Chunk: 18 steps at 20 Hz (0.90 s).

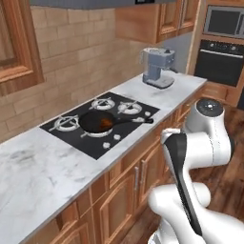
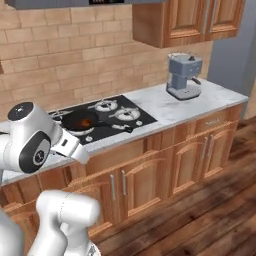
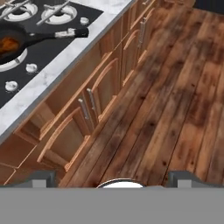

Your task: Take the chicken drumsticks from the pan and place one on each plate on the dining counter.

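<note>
Hanging over the wood floor [image 3: 175, 87], the tool [image 3: 113, 179] is released, away from the pan [image 3: 26, 39].

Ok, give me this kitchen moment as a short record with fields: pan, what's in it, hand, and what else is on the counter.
pan: black pan on the cooktop, handle pointing right toward the coffee machine
contents: orange-brown drumsticks in the pan; count unclear
hand: hand open, holding nothing, out past the counter's front edge, above the wood floor
counter: marble counter, blue-grey coffee machine at its right end
task: not started; drumsticks in the pan
</note>
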{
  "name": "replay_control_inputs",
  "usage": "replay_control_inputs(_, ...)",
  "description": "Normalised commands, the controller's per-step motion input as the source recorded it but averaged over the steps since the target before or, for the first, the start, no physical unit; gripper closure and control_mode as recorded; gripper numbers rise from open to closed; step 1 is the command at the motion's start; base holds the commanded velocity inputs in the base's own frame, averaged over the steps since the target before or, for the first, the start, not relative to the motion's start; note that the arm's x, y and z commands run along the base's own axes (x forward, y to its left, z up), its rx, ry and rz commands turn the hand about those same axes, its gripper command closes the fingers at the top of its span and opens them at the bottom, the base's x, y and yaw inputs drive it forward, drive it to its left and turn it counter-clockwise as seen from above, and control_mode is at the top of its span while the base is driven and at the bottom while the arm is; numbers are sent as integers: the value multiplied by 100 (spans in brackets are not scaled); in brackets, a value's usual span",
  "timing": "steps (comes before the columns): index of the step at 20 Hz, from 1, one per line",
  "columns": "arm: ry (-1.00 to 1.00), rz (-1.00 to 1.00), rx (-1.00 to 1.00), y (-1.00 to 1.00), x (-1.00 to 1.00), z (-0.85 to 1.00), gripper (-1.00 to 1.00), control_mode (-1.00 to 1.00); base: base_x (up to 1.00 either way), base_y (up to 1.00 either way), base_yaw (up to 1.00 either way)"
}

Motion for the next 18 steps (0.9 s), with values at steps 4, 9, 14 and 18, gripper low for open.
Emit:
replay_control_inputs(4,0,0,0,0,0,0,-100,100,82,-33,38)
replay_control_inputs(9,0,0,0,0,0,0,-100,100,59,-21,40)
replay_control_inputs(14,0,0,0,0,0,0,-100,100,31,-23,42)
replay_control_inputs(18,0,0,0,0,0,0,-100,100,49,-41,38)
